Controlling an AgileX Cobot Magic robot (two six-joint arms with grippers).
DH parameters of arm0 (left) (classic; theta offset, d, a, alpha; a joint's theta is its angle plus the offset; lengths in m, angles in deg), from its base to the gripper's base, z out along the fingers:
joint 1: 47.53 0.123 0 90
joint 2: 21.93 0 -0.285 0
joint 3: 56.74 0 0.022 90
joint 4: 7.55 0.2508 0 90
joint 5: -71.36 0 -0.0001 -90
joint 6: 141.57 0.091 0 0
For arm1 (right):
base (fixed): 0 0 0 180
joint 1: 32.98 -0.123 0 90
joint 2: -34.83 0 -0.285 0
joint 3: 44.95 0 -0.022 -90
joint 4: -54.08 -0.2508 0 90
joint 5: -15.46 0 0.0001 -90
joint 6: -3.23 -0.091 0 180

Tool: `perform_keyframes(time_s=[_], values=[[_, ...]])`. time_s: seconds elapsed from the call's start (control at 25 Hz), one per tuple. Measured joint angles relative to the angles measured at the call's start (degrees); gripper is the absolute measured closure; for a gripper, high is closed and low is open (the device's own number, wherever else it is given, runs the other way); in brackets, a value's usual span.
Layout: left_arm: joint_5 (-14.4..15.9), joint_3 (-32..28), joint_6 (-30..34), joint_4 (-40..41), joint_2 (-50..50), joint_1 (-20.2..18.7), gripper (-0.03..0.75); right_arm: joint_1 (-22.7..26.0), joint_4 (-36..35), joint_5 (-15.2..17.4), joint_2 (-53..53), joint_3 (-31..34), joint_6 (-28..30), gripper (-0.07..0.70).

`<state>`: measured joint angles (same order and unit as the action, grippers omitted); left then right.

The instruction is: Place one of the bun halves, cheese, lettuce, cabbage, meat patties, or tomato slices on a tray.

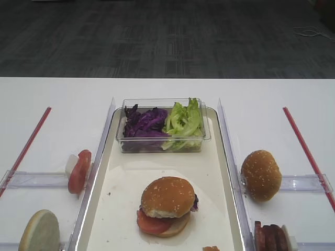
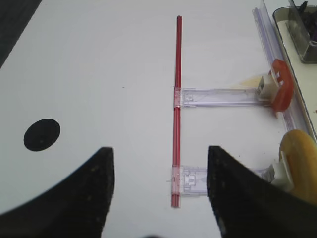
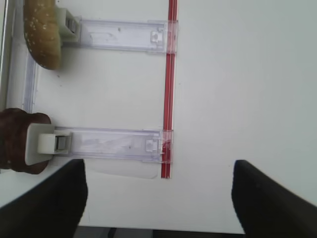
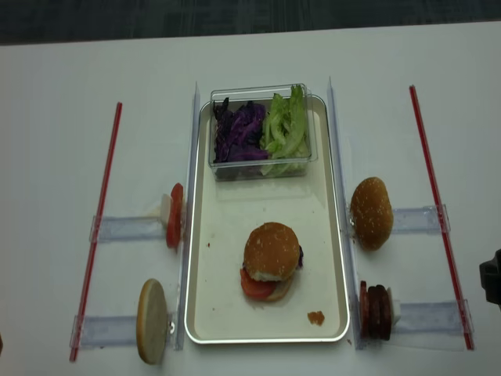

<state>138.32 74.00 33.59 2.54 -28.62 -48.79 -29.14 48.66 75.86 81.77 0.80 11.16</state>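
Note:
The cream tray (image 4: 205,313) holds a stacked burger whose sesame bun half (image 4: 272,249) sits on a tomato slice (image 4: 254,286). At the tray's far end a clear tub contains purple cabbage (image 4: 241,131) and lettuce (image 4: 286,125). Right of the tray another bun half (image 3: 42,32) and the meat patties (image 3: 15,141) stand in holders. A second tomato slice (image 2: 282,91) stands in a holder on the left. No cheese shows. My right gripper (image 3: 158,198) hovers open over bare table outside the red strip. My left gripper (image 2: 161,193) is open above the left red strip, empty.
A pale seedless bun half (image 2: 299,163) stands in the near left holder. Red strips (image 4: 100,223) (image 4: 438,211) and clear plastic rails (image 4: 192,157) flank the tray. A small brown crumb (image 4: 315,317) lies on the tray. A black dot (image 2: 42,134) marks the table.

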Motion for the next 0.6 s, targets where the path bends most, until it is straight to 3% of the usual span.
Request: perform_keyframes(time_s=[0.6], values=[[0.0, 0.0, 0.0, 0.0, 0.0, 0.0, 0.323, 0.0, 2.2, -0.1, -8.9, 2.3, -2.8, 0.029]])
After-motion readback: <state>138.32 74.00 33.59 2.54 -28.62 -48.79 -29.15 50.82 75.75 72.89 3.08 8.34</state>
